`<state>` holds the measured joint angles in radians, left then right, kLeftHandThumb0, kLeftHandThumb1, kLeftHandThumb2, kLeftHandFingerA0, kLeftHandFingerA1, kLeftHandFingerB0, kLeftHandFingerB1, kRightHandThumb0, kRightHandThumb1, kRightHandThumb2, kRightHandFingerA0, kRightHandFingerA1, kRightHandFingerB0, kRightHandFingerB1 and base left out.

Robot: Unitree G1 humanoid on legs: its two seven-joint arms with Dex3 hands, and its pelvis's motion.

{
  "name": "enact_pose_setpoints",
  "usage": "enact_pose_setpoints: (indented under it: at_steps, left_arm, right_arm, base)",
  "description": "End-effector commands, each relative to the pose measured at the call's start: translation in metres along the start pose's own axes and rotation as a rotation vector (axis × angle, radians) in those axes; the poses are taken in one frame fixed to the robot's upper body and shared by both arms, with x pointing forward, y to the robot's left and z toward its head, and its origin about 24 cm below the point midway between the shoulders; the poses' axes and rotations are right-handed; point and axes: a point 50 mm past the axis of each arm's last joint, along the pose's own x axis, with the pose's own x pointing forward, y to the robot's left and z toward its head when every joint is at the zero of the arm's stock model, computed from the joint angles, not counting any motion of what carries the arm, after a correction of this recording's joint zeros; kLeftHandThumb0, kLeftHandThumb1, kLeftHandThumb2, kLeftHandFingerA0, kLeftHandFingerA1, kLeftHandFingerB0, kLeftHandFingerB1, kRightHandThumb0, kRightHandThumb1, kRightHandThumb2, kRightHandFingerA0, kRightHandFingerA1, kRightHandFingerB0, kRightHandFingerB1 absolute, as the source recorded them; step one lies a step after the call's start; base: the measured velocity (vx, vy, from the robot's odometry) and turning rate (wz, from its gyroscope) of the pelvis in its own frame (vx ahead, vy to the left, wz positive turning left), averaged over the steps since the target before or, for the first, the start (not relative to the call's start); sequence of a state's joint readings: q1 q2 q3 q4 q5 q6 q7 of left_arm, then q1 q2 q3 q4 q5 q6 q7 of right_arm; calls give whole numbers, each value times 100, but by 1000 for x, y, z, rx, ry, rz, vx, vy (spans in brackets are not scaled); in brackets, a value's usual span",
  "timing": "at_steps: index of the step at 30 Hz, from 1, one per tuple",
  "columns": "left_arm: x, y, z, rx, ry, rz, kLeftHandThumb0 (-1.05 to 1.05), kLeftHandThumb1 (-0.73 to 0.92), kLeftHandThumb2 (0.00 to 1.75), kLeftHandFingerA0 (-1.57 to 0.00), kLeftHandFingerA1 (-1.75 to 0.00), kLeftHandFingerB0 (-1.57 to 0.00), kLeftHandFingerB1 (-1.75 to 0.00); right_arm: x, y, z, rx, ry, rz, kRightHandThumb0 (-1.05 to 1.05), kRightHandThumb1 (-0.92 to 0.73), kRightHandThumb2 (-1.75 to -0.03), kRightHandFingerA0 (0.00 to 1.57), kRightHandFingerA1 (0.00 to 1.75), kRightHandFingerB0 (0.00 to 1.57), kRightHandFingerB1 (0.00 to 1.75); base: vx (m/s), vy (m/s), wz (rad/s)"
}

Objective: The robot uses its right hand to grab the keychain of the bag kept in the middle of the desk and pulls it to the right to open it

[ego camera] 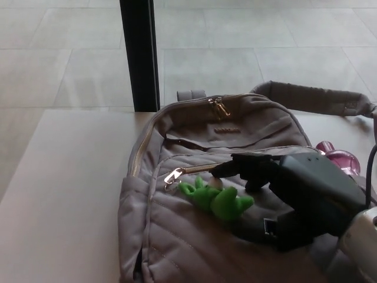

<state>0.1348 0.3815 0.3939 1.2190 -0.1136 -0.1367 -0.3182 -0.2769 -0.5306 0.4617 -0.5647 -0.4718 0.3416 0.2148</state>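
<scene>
- The grey quilted backpack (pixel 194 236) lies flat in the middle of the desk (pixel 65 194), top end toward the black post (pixel 139 53).
- The green frog keychain (pixel 217 199) rests on the front panel, clipped to the gold zipper pull (pixel 173 175) at the left end of the front pocket zip.
- The right hand (pixel 294 194) sits just right of the frog, fingers (pixel 238 166) spread above it and thumb low beside it; it grips nothing yet.
- The left hand is not in view.
- The frog looks soft, light and squashy, so a pinch around its body should hold.
- Its link to the pull seems thin; a pull along the zip line is likely safest.
- The soft, unanchored bag may slide rightward with the tug.
- A pink object (pixel 337 158) lies beyond the hand.
</scene>
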Motion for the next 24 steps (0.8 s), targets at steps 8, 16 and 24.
enact_pose_setpoints:
  at_steps: [8,16,24]
  left_arm:
    - [-1,2,5,2,-42,-17,-49,64,59,-55,-56,-49,-42]
    - [0,-1,4,-8,-38,-24,-51,64,59,-54,-56,-50,-43]
    - [-1,-1,2,19,-36,-34,-54,64,57,-54,-55,-49,-41]
  right_arm:
    - [6,22,2,-50,57,-135,-62,-63,-59,104,101,59,49]
    - [13,41,8,7,76,-188,-57,-45,-84,113,124,58,62]
    - [6,54,0,-89,102,-160,-34,-64,-65,97,155,74,55]
  base:
    - [0,0,0]
    - [0,0,0]
    - [0,0,0]
